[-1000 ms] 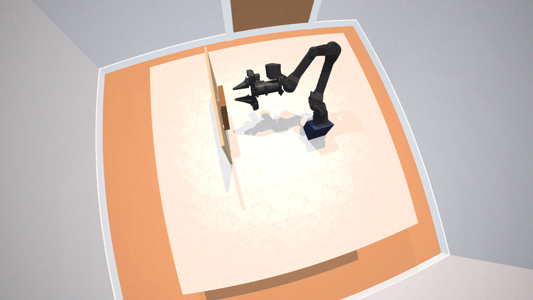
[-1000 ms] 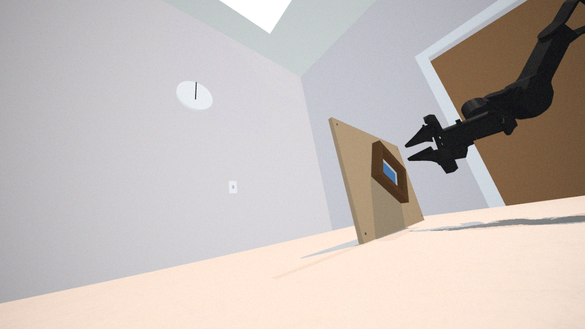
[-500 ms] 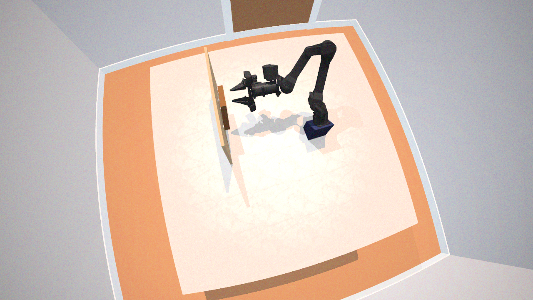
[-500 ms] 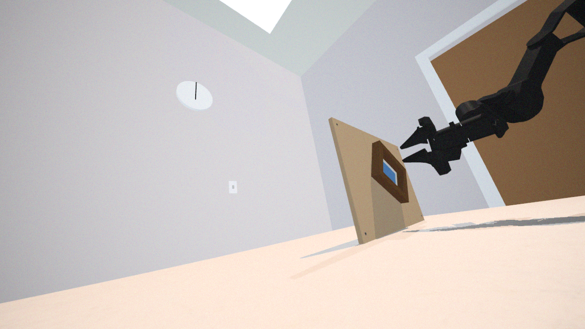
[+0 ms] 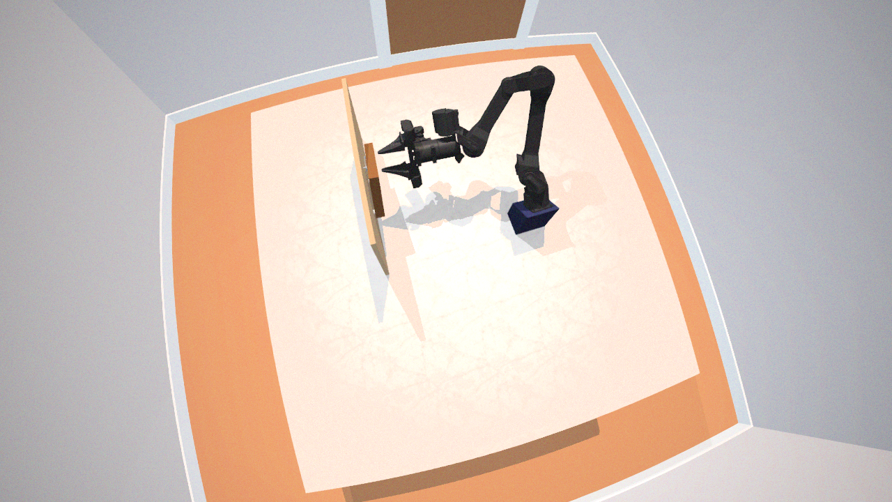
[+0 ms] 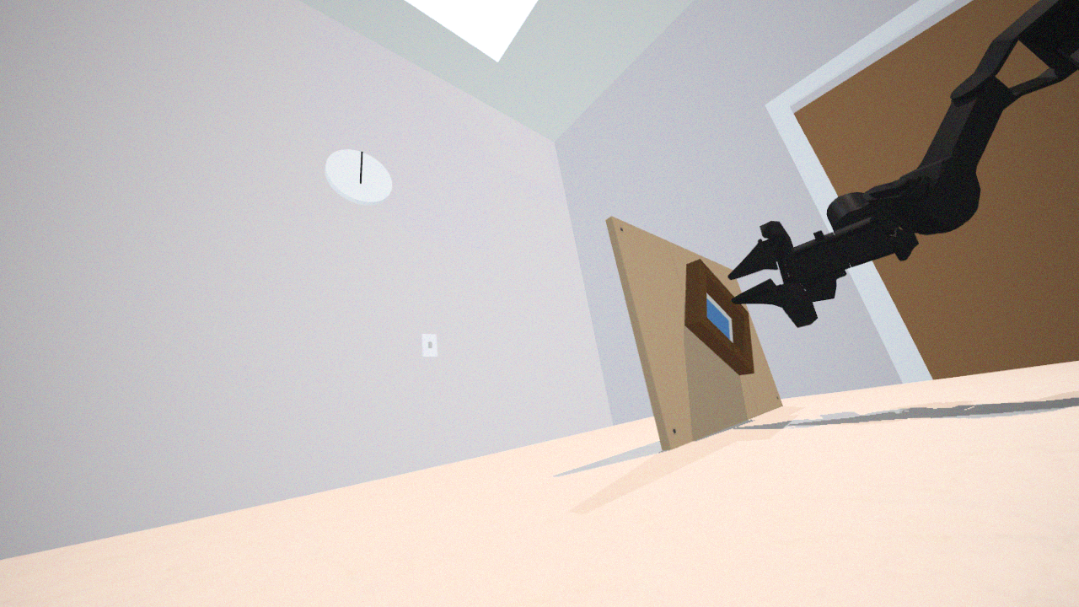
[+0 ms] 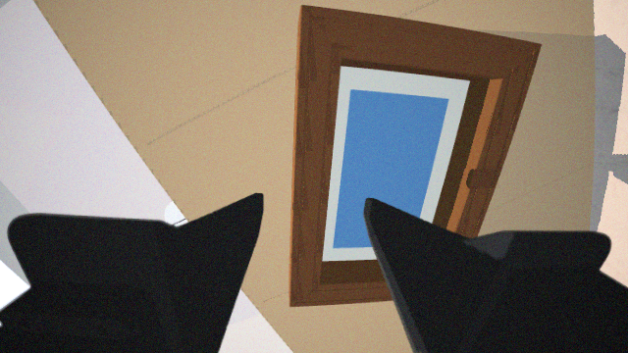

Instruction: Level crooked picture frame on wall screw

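"Hanging on the board (image 5: 356, 143) (image 6: 642, 317) (image 7: 206, 98): one frame (image 5: 375, 196) (image 6: 695, 296) (image 7: 311, 162), brown, crooked. Handling?"

"Likely light, rigid, apt to swing on its screw. Best hold: the top rail, across its thickness."

"Gripper (image 5: 380, 161) (image 6: 732, 288) (image 7: 314, 204)?"

"One, black; fingers parted, nothing between them, near the frame."

"Surface?"

"Table (image 5: 499, 324) (image 6: 528, 543), pale, faintly veined; board upright upon it."

"Room?"

"Walls, grey; clock (image 6: 358, 175) (image 7: 173, 213), round, white; switch (image 6: 429, 345), small; door (image 5: 455, 24) (image 6: 980, 226), brown."
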{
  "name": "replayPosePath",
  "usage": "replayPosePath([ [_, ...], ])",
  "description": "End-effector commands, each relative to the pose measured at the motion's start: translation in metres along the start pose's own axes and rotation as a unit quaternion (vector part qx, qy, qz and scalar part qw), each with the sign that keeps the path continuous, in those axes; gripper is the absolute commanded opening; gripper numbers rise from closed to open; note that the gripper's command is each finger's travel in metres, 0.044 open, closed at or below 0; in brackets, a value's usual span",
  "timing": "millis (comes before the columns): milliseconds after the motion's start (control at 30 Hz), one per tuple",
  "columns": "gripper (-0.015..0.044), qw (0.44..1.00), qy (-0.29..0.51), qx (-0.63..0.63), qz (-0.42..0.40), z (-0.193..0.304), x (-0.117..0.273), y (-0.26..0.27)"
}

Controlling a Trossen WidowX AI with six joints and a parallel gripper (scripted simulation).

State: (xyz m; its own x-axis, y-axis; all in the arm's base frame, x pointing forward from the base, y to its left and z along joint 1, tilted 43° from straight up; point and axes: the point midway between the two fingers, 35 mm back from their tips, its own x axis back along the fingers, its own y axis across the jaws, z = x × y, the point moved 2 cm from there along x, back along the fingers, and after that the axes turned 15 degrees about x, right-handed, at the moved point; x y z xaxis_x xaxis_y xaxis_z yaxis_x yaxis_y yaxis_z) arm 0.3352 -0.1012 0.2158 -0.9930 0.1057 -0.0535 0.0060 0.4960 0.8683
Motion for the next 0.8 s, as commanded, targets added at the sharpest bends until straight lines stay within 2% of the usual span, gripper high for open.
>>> replayPosePath([
  [0,0.026,1.0,-0.001,0.003,-0.002,0.0,-0.007,0.002],
  [333,0.026,1.0,-0.001,0.003,-0.002,0.001,-0.022,0.001],
  [767,0.026,1.0,-0.001,0.003,-0.002,0.001,-0.022,0.001],
])
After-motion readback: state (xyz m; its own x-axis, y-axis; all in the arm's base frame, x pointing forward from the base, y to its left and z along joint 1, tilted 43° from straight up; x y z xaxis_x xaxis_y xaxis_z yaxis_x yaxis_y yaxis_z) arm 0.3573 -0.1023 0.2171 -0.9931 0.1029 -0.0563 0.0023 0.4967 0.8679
